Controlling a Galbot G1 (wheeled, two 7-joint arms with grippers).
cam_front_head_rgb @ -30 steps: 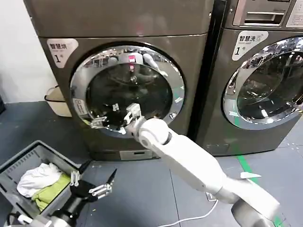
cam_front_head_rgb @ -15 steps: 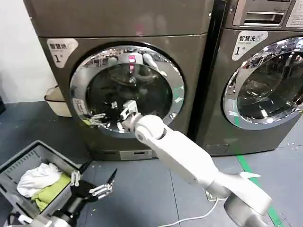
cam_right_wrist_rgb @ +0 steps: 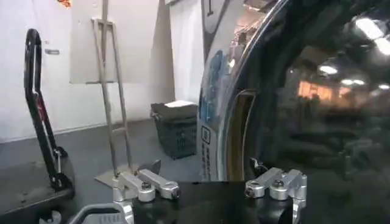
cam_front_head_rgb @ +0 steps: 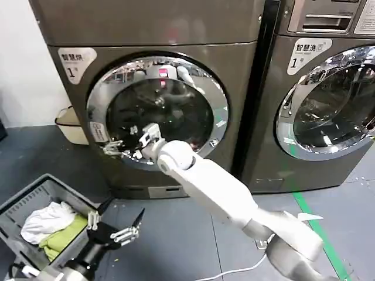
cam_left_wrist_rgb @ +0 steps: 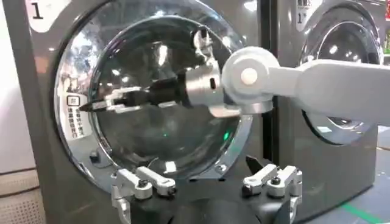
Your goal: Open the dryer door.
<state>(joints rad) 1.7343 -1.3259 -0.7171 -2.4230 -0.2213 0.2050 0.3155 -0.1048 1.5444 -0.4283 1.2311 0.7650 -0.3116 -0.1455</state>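
in the head view, the dryer door (cam_front_head_rgb: 157, 111) sat closed on the dark grey machine (cam_front_head_rgb: 146, 35), a wide chrome ring around dark glass. the right gripper (cam_front_head_rgb: 120, 146) reached its lower left rim, jaws wide. the left gripper (cam_front_head_rgb: 114, 225) hovered below the door, jaws wide.

in the left wrist view, the ring shone brightly.

in the right wrist view, the glass looked almost black.

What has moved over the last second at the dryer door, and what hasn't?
The right gripper has slid toward the robot's left across the dryer door, nearing the left side of its chrome ring, fingers open and gripping nothing. The door stays shut. The left gripper stays low by the laundry basket.
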